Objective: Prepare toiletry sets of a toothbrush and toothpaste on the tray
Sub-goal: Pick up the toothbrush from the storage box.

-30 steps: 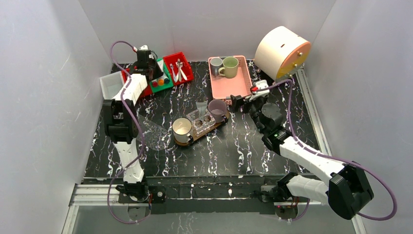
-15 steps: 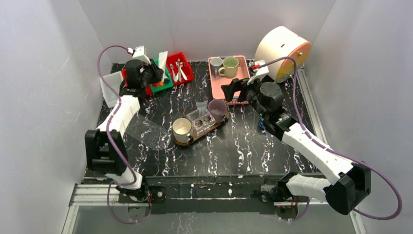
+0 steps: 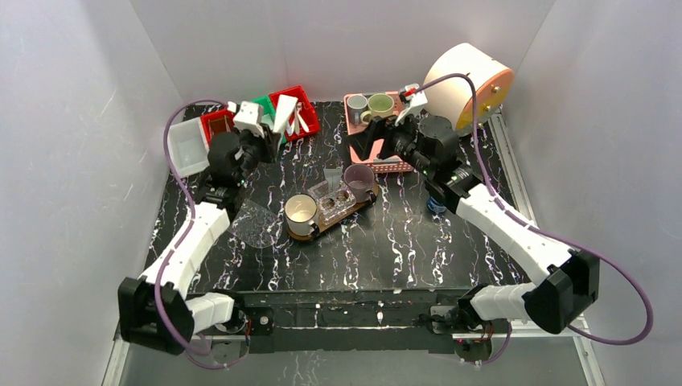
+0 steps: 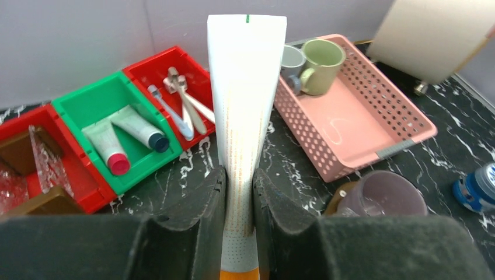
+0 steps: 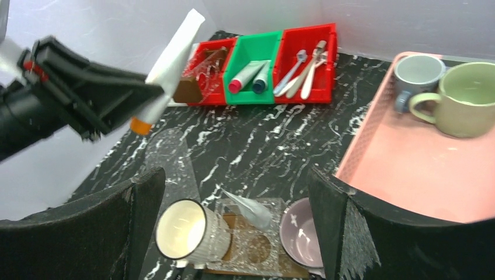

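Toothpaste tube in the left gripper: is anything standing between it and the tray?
Nothing visible does. The toothpaste tube, clamped in the left gripper, hangs above the table between the bins and the tray. A clear plastic bag lies flat on the table beside the tray, too low to block.

The flat white plastic tube (image 4: pixel 245 105) bears fine orange print and an orange cap end. White marble-like veins run through the black tabletop (image 3: pixel 386 249). The perforated plastic basket (image 4: pixel 373 116) is pink and holds a pale green ceramic mug (image 4: pixel 321 58) and a grey-blue ceramic mug (image 4: pixel 290 58). The green plastic bin (image 4: pixel 99 105) holds a pink-capped white tube (image 4: pixel 108 149) and a navy-capped white tube (image 4: pixel 143 131). The blurred blue-and-white object (image 4: pixel 476 186) is perhaps a bottle.
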